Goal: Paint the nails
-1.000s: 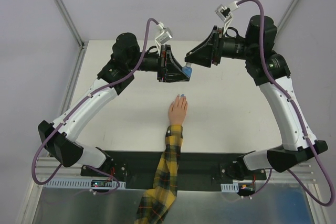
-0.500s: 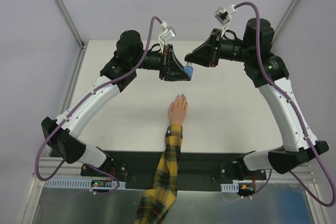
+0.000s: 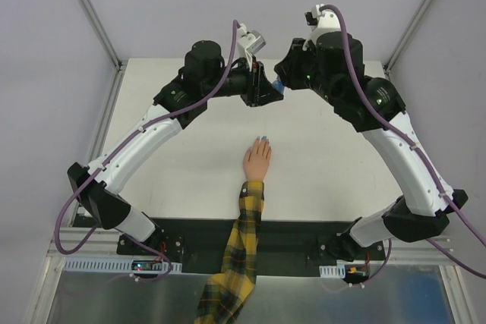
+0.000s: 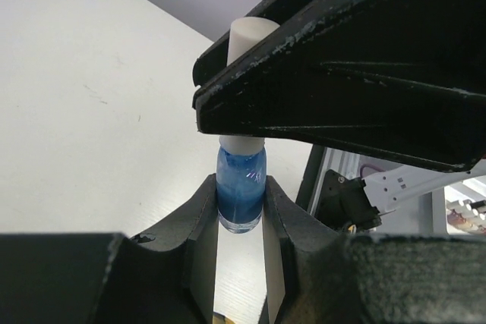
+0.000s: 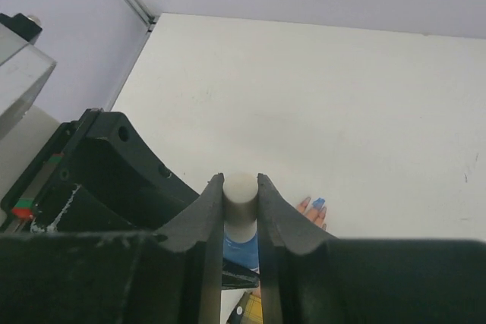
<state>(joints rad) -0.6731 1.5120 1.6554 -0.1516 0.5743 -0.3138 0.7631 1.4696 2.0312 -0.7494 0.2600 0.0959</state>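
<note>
Both arms had swung inward and farther back than a second earlier. Left hand point(image 4: 241, 201) clamped the blue bottle point(image 4: 241, 187); right hand point(image 5: 240, 187) pinched its white cap point(image 5: 241, 193). Nails point(image 3: 263, 139) lay on the counter point(image 3: 182, 149), well apart.

Robotics lab cell, white table point(image 3: 326, 157), aluminium frame posts point(image 3: 91, 13), plain grey walls point(image 3: 45, 111)

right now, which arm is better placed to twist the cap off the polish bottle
Right. The right pincer is shut on the white cap, while the left pincer is shut on the blue bottle beneath it, so the left likely just holds steady.
</note>
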